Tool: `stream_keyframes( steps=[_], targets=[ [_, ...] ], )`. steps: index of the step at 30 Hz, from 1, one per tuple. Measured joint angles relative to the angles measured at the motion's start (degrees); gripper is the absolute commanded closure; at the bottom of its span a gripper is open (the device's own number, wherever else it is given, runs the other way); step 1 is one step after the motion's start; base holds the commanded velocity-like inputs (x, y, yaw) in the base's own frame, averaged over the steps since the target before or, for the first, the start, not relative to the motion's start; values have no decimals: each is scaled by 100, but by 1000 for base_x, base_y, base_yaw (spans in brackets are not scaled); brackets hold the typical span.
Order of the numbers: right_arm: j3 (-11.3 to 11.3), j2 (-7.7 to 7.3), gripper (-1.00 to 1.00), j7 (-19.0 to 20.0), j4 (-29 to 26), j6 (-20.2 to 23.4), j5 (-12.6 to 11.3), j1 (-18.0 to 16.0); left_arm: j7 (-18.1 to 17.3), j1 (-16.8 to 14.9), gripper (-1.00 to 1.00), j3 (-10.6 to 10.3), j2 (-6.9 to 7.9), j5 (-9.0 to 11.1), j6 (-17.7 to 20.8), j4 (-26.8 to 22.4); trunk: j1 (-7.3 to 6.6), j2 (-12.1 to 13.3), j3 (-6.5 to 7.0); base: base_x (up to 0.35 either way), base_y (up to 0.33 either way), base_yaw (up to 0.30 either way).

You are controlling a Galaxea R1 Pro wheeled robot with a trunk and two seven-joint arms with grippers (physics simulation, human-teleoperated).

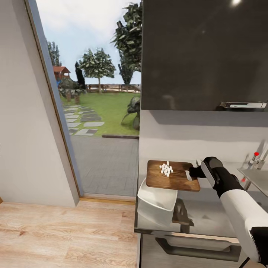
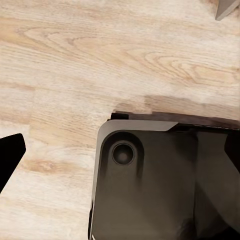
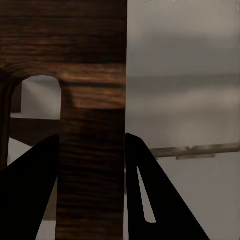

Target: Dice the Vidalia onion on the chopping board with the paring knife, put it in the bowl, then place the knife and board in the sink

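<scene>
My right gripper (image 1: 192, 173) is shut on the handle end of the brown chopping board (image 1: 172, 175), holding it level above the countertop (image 1: 208, 208). A small heap of white diced onion (image 1: 166, 169) lies on the board's middle. The white squarish bowl (image 1: 156, 203) sits under the board's left part, at the counter's left end. In the right wrist view the board (image 3: 92, 75) stands clamped between the dark fingers (image 3: 150, 200), its handle slot beside them. My left gripper (image 2: 120, 150) hangs open over the wood floor. The paring knife is out of view.
The sink's steel drainboard (image 1: 257, 178) and the faucet with its red knob (image 1: 256, 153) lie at the right edge. A dark upper cabinet (image 1: 204, 56) hangs above the counter. A tall window (image 1: 100, 96) opens to the left, with plank floor (image 1: 56, 234) below. My own dark base (image 2: 160, 185) lies under the left gripper.
</scene>
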Motion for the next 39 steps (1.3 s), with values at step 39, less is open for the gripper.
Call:
stream_keyframes(
  steps=[39],
  targets=[
    [6, 13, 100, 10, -19, -865, 814, 0, 1, 0, -100, 0, 0, 0, 0, 0, 0, 0, 0, 0, 0, 0]
  ],
)
